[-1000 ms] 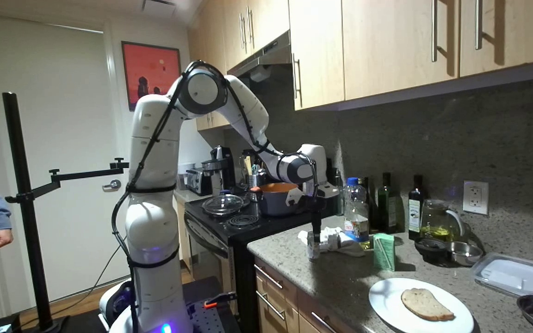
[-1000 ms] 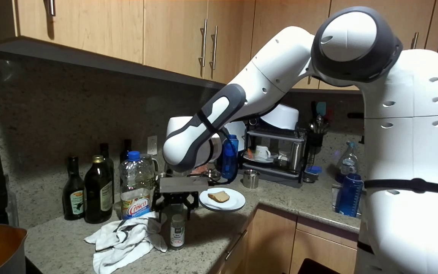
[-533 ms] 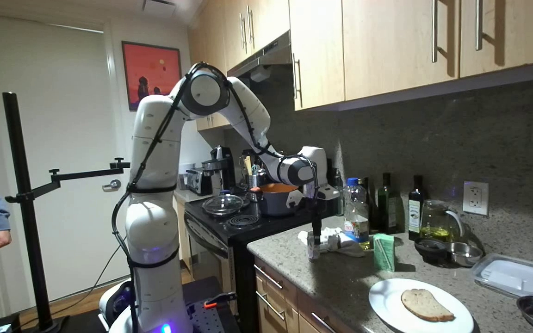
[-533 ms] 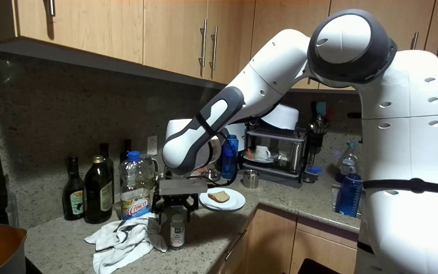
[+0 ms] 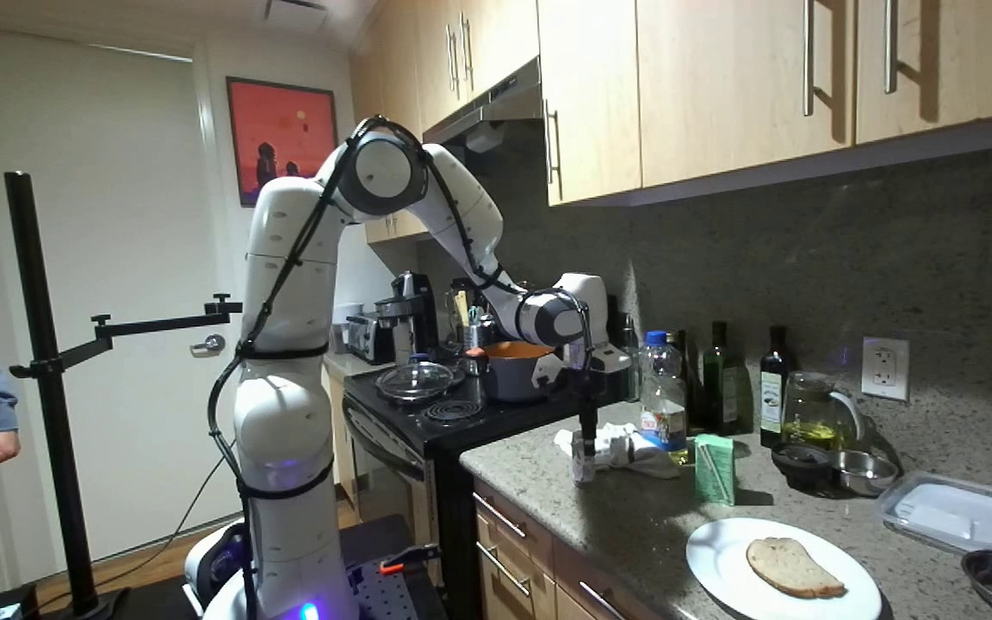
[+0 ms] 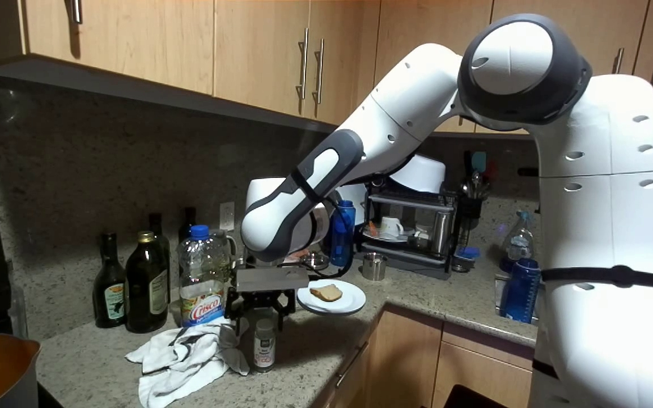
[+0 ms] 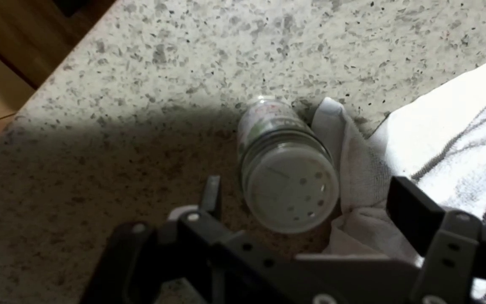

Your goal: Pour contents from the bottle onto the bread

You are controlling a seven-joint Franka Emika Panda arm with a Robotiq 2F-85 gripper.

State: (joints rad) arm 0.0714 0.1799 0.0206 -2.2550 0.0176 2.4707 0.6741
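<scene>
Gripper (image 7: 307,194) spread wide, empty, bottle (image 6: 264,347) upright, lid holes (image 7: 307,198) showing only in wrist view

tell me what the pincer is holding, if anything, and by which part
Nothing is held: the pincer is open, and the wrist view shows gaps on both sides of the small bottle, which stands on the counter.

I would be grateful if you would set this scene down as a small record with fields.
Small bottle: labelled, with a perforated cap, upright on the counter
Gripper: open; the cap shows between its jaws in the wrist view, a gap either side
Bread: one slice, lying on the white plate
Cloth: white, crumpled beside the small bottle; contact unclear
Blue-capped bottle: upright near the cloth
Pouring: not under way
</scene>
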